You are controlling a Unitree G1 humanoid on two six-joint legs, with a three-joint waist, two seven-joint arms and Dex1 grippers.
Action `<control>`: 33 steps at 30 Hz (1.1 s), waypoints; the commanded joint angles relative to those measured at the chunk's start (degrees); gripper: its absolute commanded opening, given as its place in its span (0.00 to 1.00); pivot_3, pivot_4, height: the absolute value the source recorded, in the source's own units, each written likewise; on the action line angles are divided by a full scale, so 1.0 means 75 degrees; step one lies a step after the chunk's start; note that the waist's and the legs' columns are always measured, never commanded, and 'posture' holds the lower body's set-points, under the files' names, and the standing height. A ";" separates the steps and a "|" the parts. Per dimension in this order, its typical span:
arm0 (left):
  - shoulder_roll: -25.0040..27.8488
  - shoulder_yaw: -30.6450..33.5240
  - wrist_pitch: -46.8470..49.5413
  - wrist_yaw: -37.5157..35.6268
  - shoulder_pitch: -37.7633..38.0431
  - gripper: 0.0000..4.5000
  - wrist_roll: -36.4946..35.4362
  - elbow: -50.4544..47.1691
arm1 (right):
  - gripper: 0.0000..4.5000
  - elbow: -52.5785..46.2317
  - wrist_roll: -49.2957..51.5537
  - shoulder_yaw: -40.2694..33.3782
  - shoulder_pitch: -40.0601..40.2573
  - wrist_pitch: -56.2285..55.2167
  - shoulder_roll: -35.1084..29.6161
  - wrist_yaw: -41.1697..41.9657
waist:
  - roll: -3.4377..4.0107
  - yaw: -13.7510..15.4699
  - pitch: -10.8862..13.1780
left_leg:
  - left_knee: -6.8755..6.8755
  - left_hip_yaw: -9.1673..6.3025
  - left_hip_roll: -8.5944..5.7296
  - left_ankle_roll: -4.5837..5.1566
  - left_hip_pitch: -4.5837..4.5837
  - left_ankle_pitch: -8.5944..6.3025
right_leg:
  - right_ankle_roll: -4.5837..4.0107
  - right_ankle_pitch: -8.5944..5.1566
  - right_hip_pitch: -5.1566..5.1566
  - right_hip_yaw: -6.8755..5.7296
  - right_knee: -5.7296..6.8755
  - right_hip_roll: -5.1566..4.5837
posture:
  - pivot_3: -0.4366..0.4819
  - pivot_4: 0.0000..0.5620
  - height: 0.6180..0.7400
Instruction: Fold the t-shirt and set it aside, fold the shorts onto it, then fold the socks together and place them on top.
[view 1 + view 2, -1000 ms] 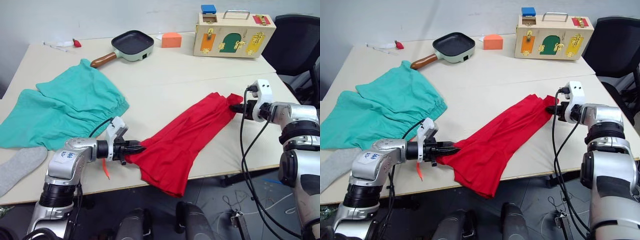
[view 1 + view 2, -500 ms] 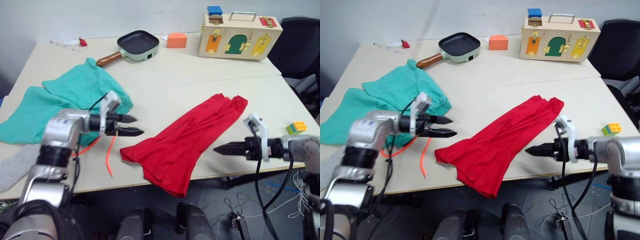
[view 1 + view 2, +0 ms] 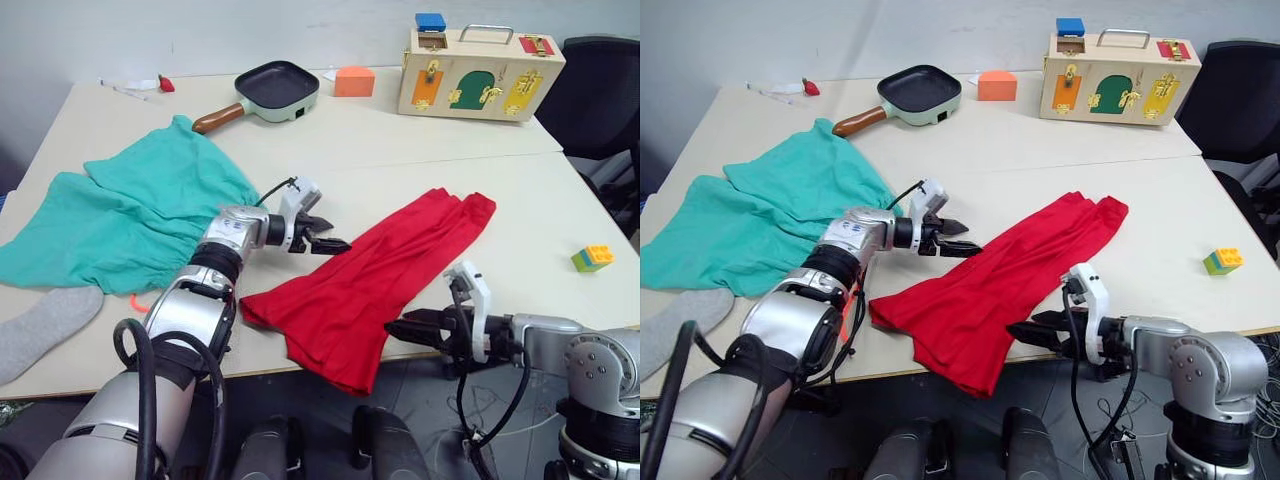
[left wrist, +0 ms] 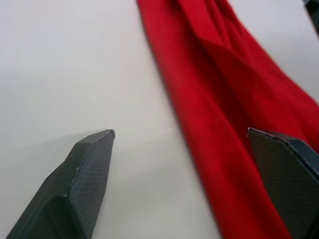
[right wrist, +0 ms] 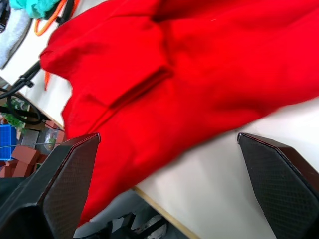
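1. The bright red cloth t-shirt (image 3: 372, 282) lies bunched diagonally on the beige table (image 3: 400, 150), no readable print.
2. Left gripper (image 3: 338, 244) spread beside its edge.
3. Right gripper (image 3: 392, 330) spread, empty, at the front hem.

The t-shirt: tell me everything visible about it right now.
The t-shirt is bright red, soft cloth, bunched into a long diagonal band across the table, creased, its near end hanging over the front edge. Neither claw holds it: the open left claw is at its far edge, the open right claw by the near edge.
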 commanded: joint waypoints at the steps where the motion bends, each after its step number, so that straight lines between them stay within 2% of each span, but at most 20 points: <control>1: -0.0191 0.0079 -0.0404 0.0513 -0.0146 0.99 0.0343 0.0293 | 1.00 -0.0043 0.0561 0.0345 0.0286 0.0187 0.0151 -0.0425 | -0.0025 0.0012 -0.0015 | 0.0000 0.0000 -0.0001 0.0003 0.0004 -0.0002 | 0.0000 0.0000 0.0003 0.0000 -0.0011 -0.0004 | 0.48 0.27 1.00; 7: -0.0589 0.0473 -0.0029 0.0198 -0.0206 0.99 0.0256 0.0508 | 1.00 -0.0109 0.1464 0.0466 0.0483 0.0187 0.0276 -0.1007 | -0.0062 0.0051 -0.0039 | 0.0000 -0.0013 0.0000 0.0008 0.0006 -0.0013 | 0.0000 0.0000 0.0010 0.0005 -0.0022 -0.0012 | 0.48 0.27 1.00; 8: -0.0621 0.0432 -0.0027 0.0151 -0.0196 1.00 0.0354 0.0512 | 0.96 -0.0105 0.1560 0.0481 0.0493 0.0187 0.0320 -0.1136 | -0.0062 0.0051 -0.0039 | 0.0000 -0.0015 0.0000 0.0008 0.0006 -0.0014 | 0.0000 0.0000 0.0011 0.0005 -0.0025 -0.0012 | 0.48 0.27 1.00; 12: -0.0763 0.0282 -0.0126 -0.0018 -0.0127 0.81 0.0670 0.0498 | 0.74 -0.0050 0.1818 0.0562 0.0504 0.0187 0.0471 -0.1557 | -0.0062 0.0053 -0.0039 | -0.0001 -0.0015 0.0000 0.0010 0.0002 -0.0020 | 0.0000 0.0000 0.0011 0.0003 -0.0033 -0.0011 | 0.48 0.27 1.00; 22: -0.0850 0.0619 -0.0191 0.0347 0.0037 0.11 0.0717 0.0521 | 0.00 0.0239 0.2067 0.0361 0.0257 0.0187 0.0349 -0.1906 | -0.0062 0.0052 -0.0039 | -0.0001 -0.0010 -0.0003 0.0025 -0.0007 -0.0029 | 0.0004 0.0002 0.0010 0.0001 -0.0051 -0.0011 | 0.48 0.27 1.00; 24: -0.0838 0.0685 -0.0214 0.0343 0.0100 0.01 0.0715 0.0510 | 0.00 0.0291 0.2088 0.0322 0.0186 0.0187 0.0238 -0.1856 | -0.0062 0.0052 -0.0039 | -0.0001 -0.0011 -0.0003 0.0024 -0.0007 -0.0029 | 0.0004 0.0002 0.0009 0.0000 -0.0052 -0.0011 | 0.48 0.27 1.00; 28: -0.0774 0.0862 -0.0266 0.0391 0.0242 0.01 0.0657 0.0472 | 0.00 0.0429 0.2102 0.0246 0.0006 0.0187 -0.0044 -0.1735 | -0.0062 0.0051 -0.0039 | 0.0000 -0.0009 -0.0003 0.0027 -0.0006 -0.0031 | 0.0005 0.0003 0.0010 -0.0001 -0.0054 -0.0012 | 0.48 0.27 1.00; 33: -0.0539 0.1463 -0.0211 0.1011 0.0429 0.01 0.0312 0.0414 | 0.00 0.0591 0.2078 0.0279 -0.0220 0.0121 -0.0530 -0.1406 | -0.0062 0.0049 -0.0039 | 0.0000 -0.0009 -0.0003 0.0028 -0.0005 -0.0031 | 0.0006 0.0003 0.0010 0.0001 -0.0054 -0.0013 | 0.48 0.27 1.00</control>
